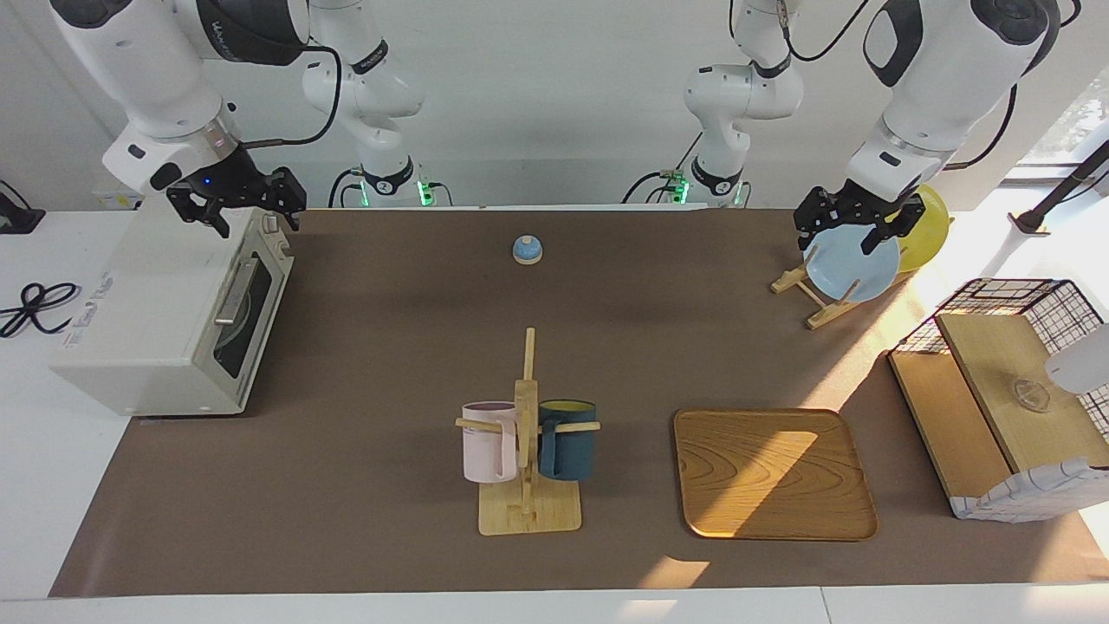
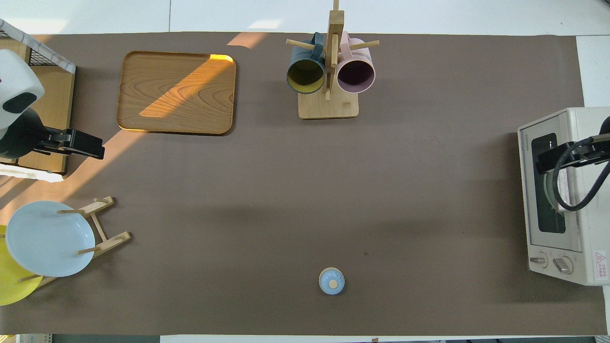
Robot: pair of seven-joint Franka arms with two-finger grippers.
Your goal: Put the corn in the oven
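The white oven point(image 1: 165, 321) point(image 2: 557, 195) stands at the right arm's end of the table. Its dark glass door is closed, with the silver handle point(image 1: 236, 290) across it. The corn is out of view. My right gripper point(image 1: 249, 217) point(image 2: 541, 163) hangs open in the air over the oven's top edge by the door, touching nothing and holding nothing. My left gripper point(image 1: 839, 237) point(image 2: 95, 147) waits open and empty above the table between the tray and the plate rack at the left arm's end.
A blue plate point(image 1: 853, 260) and a yellow plate point(image 1: 927, 230) lean in a wooden rack. A small blue bell point(image 1: 527, 250) sits near the robots. A mug stand point(image 1: 527, 451) with two mugs, a wooden tray point(image 1: 771, 472) and a wooden box with a wire basket point(image 1: 1005, 407) lie farther out.
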